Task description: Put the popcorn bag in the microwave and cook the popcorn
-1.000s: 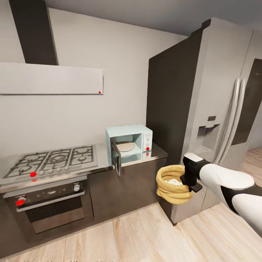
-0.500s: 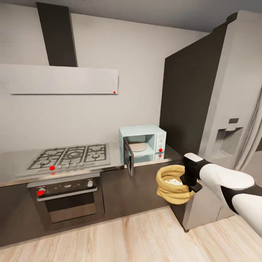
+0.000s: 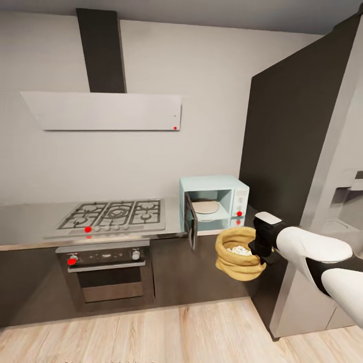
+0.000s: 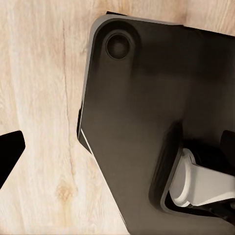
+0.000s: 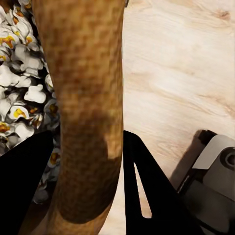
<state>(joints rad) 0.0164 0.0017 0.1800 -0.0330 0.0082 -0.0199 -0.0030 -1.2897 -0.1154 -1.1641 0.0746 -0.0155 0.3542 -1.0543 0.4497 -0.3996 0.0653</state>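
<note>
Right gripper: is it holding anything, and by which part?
Yes: the right gripper holds the popcorn bag by its rolled rim, jaws either side.

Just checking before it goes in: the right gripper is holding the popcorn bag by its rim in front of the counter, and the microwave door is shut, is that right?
Not quite. The microwave door stands open, as the head view shows, with the pale plate inside visible. The rest holds: the right gripper grips the popcorn bag by its rim in front of the counter.
</note>
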